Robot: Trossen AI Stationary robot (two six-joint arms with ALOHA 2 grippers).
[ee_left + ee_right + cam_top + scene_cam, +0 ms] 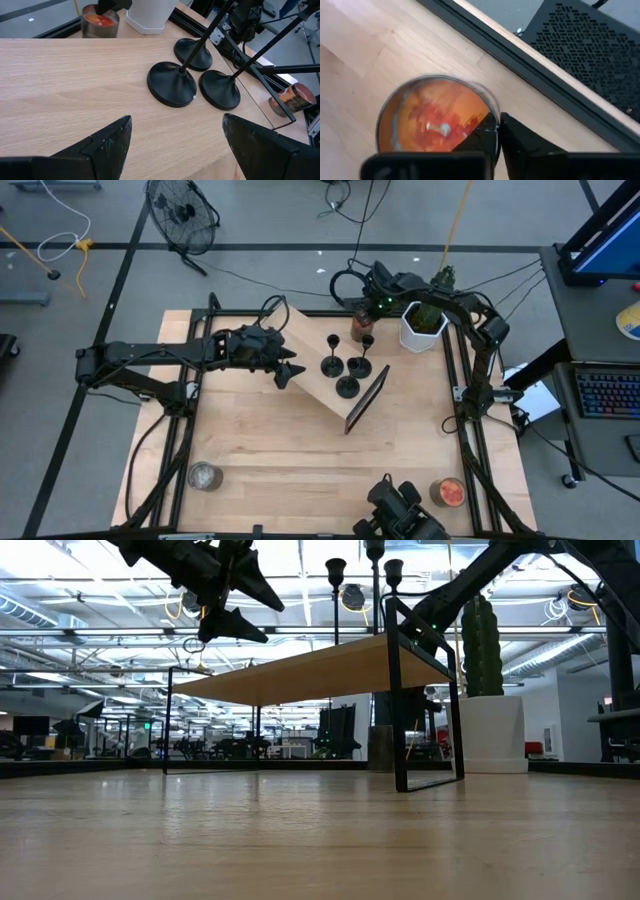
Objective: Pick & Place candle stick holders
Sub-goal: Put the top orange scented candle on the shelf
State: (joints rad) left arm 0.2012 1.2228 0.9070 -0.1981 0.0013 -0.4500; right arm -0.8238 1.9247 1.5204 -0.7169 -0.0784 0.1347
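On the raised wooden shelf (pixel 320 375) near the far edge of the tabletop (pixel 300 450) stand the candle stick holders (pixel 347 365), black, each with a round flat base, a thin stem and a small cup on top. In the high view three can be made out: two side by side toward the shelf's far side, and one nearer. From the left wrist view three bases (pixel 172 84) show close together, two of them nearly touching, all upright.

The left gripper (pixel 290 370) hangs over the shelf's left part, just beside the holders but apart from them; its fingers (pixel 105 142) stand wide with nothing between them.

The right gripper (pixel 365 315) is at the far edge of the tabletop, next to a white pot (pixel 422 328) with a green plant. Its wrist view looks down on a glass jar with orange filling (pixel 437 115), and its dark fingers (pixel 520 137) sit at the jar's rim, drawn narrow; they seem to pinch the glass wall, though the angle makes that hard to confirm.

A second orange-filled jar (pixel 449 493) stands near the near right corner of the tabletop, and a silvery-grey jar (pixel 204 476) near the near left corner.
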